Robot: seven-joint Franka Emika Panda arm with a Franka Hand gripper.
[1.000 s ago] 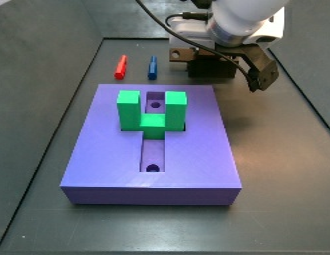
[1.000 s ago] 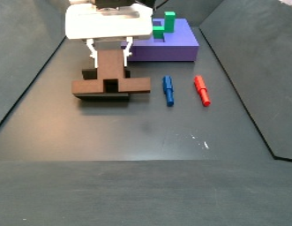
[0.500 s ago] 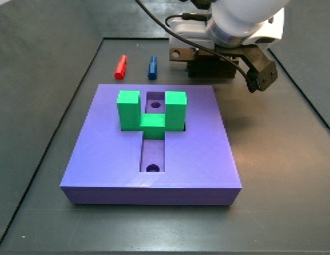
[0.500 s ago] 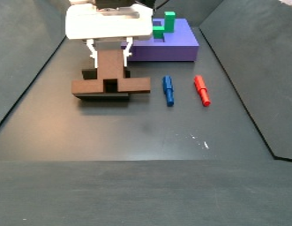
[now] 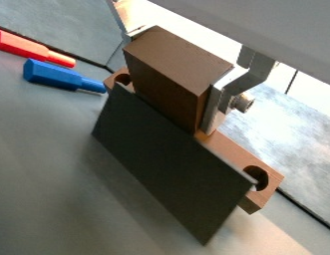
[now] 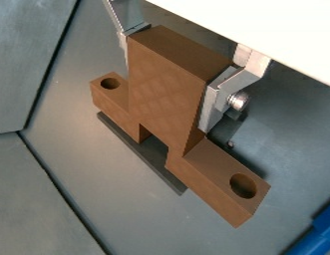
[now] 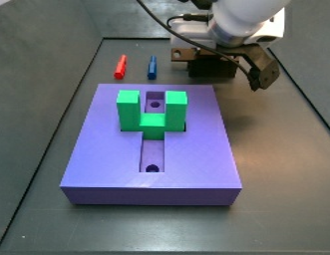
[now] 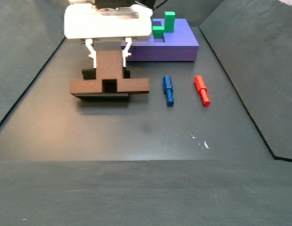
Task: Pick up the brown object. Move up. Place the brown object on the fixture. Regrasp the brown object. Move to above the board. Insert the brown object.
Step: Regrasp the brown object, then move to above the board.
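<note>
The pincer (image 8: 109,55) stands low over the fixture (image 8: 102,95), at the end of the tabletop (image 8: 160,168) away from the board (image 7: 152,149). It is clamped on the brown object (image 6: 174,110): in both wrist views a silver finger (image 6: 231,95) presses flat against the side of the upright brown bar (image 5: 178,78). The brown object's wide cross end lies at the bottom, with a round hole at each tip (image 6: 242,185), and rests across the fixture; in a wrist view the dark fixture plate (image 5: 165,169) stands in front of the cross end and hides most of it. In a side view the brown object (image 8: 108,71) rises upright from the fixture between the fingers.

A blue peg (image 8: 168,90) and a red peg (image 8: 202,90) lie side by side on the tabletop near the fixture, apart from it. The purple board sits well apart, bearing a green U-shaped block (image 7: 152,110) astride its lengthwise slot (image 7: 153,154).
</note>
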